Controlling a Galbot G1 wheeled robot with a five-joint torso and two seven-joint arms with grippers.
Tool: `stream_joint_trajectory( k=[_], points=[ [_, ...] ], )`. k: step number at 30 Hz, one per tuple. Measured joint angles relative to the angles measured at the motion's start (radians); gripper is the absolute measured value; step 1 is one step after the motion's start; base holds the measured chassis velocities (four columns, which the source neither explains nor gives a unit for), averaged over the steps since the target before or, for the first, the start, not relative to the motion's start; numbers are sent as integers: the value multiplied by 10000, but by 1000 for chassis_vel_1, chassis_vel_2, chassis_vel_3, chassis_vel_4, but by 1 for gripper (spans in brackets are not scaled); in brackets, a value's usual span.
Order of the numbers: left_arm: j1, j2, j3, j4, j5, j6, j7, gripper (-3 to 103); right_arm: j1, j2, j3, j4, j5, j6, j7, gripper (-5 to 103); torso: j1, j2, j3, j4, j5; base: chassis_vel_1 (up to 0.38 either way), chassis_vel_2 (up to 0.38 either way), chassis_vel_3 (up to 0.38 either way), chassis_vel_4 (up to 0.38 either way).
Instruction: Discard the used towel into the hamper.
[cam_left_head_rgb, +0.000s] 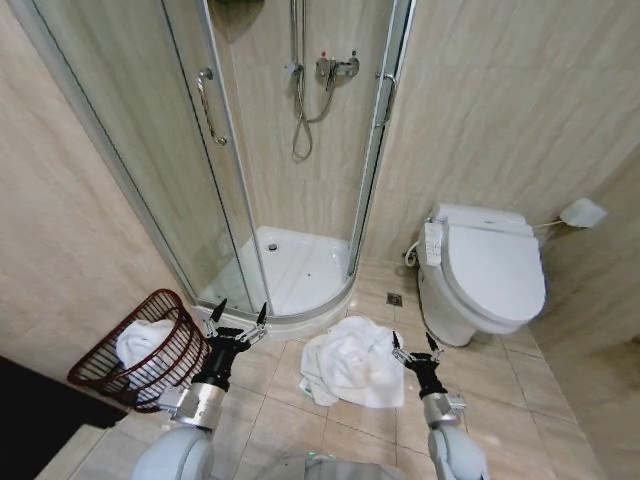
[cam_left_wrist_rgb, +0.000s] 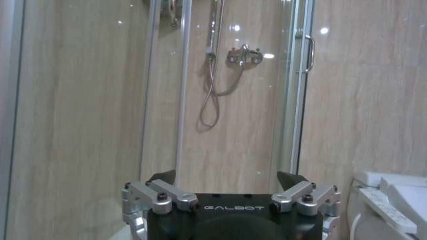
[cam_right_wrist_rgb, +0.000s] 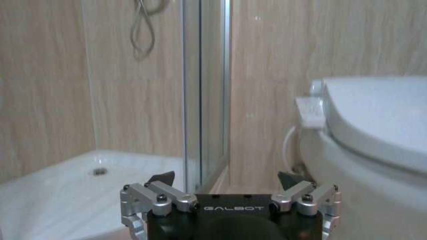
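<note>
Beige tiles cover the bathroom floor (cam_left_head_rgb: 520, 390) and walls, with a glass shower cabin (cam_left_head_rgb: 290, 150) at the upper centre of the head view and a white toilet (cam_left_head_rgb: 485, 270) at the right. At the lower left of that frame sits the hamper (cam_left_head_rgb: 140, 350), a dark reddish wire basket standing upright on the floor, with a white towel in the hamper (cam_left_head_rgb: 145, 345) bundled inside. A second white towel (cam_left_head_rgb: 350, 362) lies crumpled on the floor at lower centre, just in front of the shower's curved step. The left tool (cam_left_head_rgb: 239, 313) is raised just right of the hamper's rim, its fingers spread and holding nothing. The right tool (cam_left_head_rgb: 415, 345) hovers at the floor towel's right edge, fingers likewise spread apart and empty.
</note>
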Motion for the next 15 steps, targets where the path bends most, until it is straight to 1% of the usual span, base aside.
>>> stream_joint_trajectory(
  k=[2,6,7,10,11,15],
  points=[
    [0,0,0,0,0,0,0,99,179,-12,1,-279,-41,-34,6,100,-20,-48,-29,0,-1,0,0,0,0],
    [0,0,0,0,0,0,0,99,1074,-61,6,-1673,-234,-197,39,100,-115,-295,-180,-2,-1,0,0,0,0],
    [0,0,0,0,0,0,0,99,1074,-61,6,-1673,-234,-197,39,100,-115,-295,-180,-2,-1,0,0,0,0],
    [0,0,0,0,0,0,0,99,1644,-91,10,-2553,-360,-297,62,100,-177,-452,-273,-2,-1,0,0,0,0],
    [0,0,0,0,0,0,0,99,1644,-91,10,-2553,-360,-297,62,100,-177,-452,-273,-2,-1,0,0,0,0],
    [0,0,0,0,0,0,0,99,2459,-132,15,-3826,-544,-448,88,100,-257,-667,-408,-3,0,0,0,0,0]
  ],
)
